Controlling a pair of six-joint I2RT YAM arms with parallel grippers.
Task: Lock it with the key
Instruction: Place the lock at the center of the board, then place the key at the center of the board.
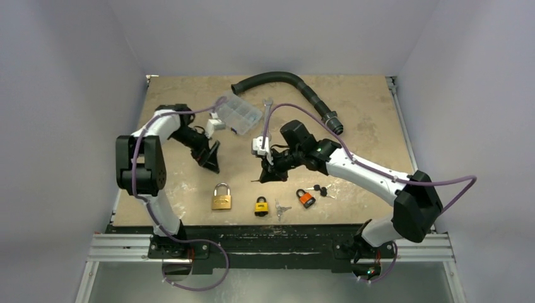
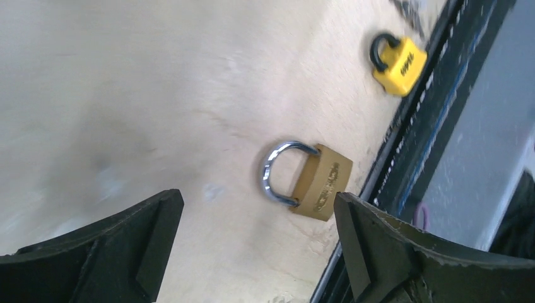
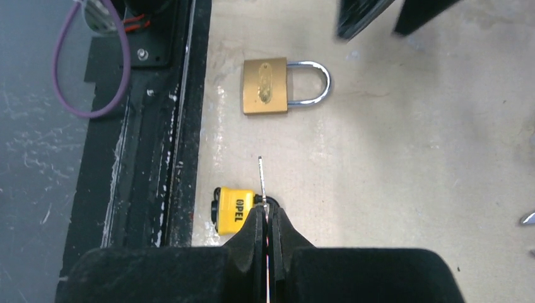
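Observation:
A brass padlock (image 1: 221,197) with a steel shackle lies near the table's front edge; it shows in the left wrist view (image 2: 318,180) and the right wrist view (image 3: 266,86). My right gripper (image 1: 264,175) is shut on a thin silver key (image 3: 262,183) whose blade sticks out past the fingertips, held above the table behind the padlocks. My left gripper (image 1: 211,161) is open and empty, above and behind the brass padlock; its fingers (image 2: 158,230) frame the padlock in the left wrist view.
A small yellow padlock (image 1: 261,206) lies near the front edge with loose keys (image 1: 281,209) beside it. An orange padlock (image 1: 305,198) with keys (image 1: 323,189) lies to the right. A clear organizer box (image 1: 238,113), a wrench (image 1: 267,110) and a black hose (image 1: 290,87) sit at the back.

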